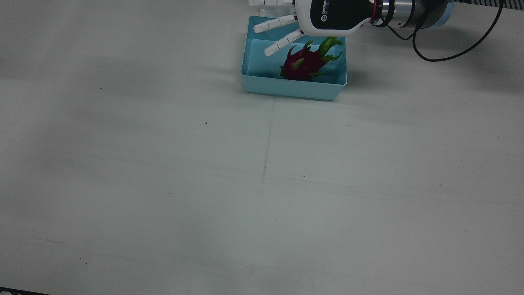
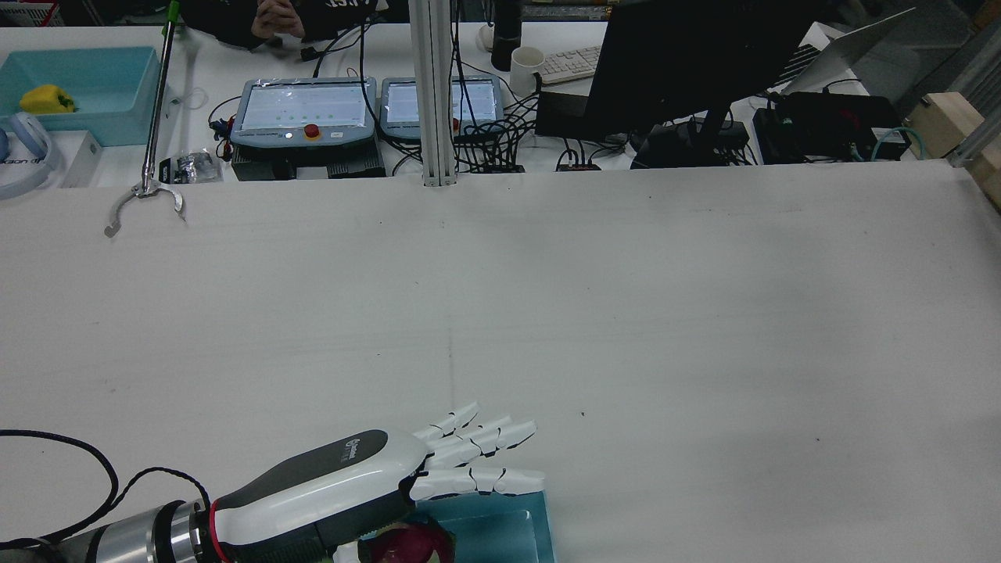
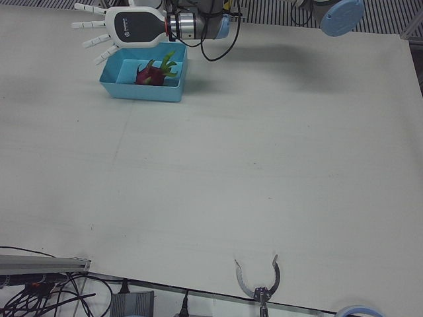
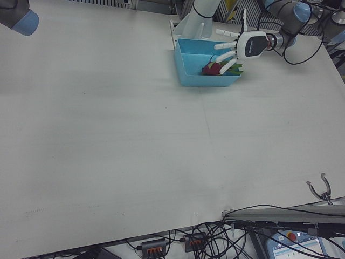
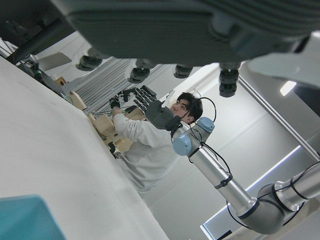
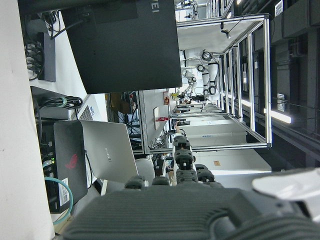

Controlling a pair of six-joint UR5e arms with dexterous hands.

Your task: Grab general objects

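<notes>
A magenta dragon fruit [image 1: 305,63] with green scales lies in a light blue bin [image 1: 292,88] at the robot's side of the table. My left hand [image 1: 315,18] hovers just above the bin's back part, palm down, fingers spread and holding nothing. The fingers [image 1: 282,43] reach past the fruit without touching it. The rear view shows the same hand [image 2: 375,477] over the fruit [image 2: 410,543] and bin [image 2: 500,532]. My right hand [image 5: 152,107] shows far off in the left hand view, raised with fingers apart and empty.
A metal reacher claw [image 2: 145,191] lies on the table's far edge. Teach pendants [image 2: 305,113], a monitor [image 2: 688,62] and cables sit beyond that edge. The right arm's blue joint cap [image 4: 19,19] hangs over the robot's side of the table.
</notes>
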